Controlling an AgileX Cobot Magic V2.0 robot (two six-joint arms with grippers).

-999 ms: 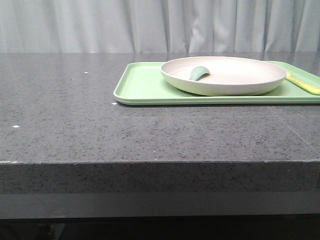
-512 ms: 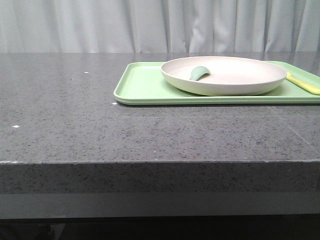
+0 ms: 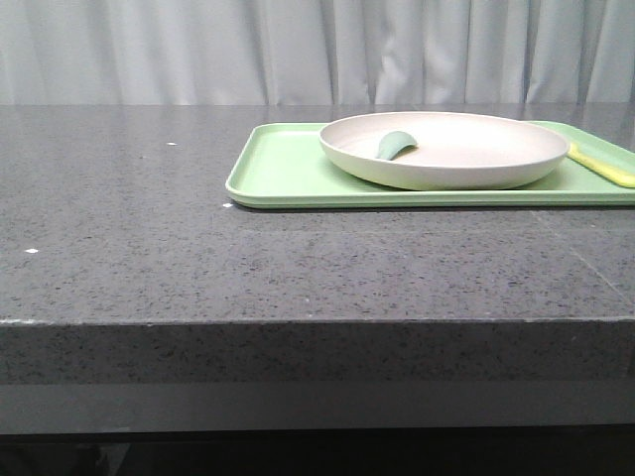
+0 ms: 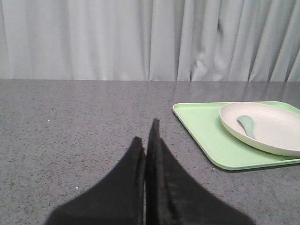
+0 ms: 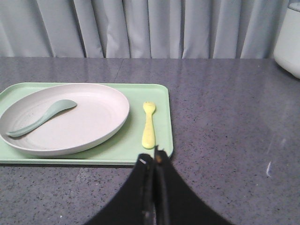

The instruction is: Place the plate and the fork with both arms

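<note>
Approach step: both jaws closed, empty; plate (image 3: 444, 149) and fork (image 5: 148, 124) lie on tray (image 3: 283, 169); next, open and reach.

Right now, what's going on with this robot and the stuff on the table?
Nothing is being handled yet. The round cream plate sits on the light green rectangular tray, with a grey-green spoon lying in it. The small pale yellow plastic fork lies on the tray beside the plate. The left gripper and right gripper hover over the dark speckled table, jaws shut and empty.
</note>
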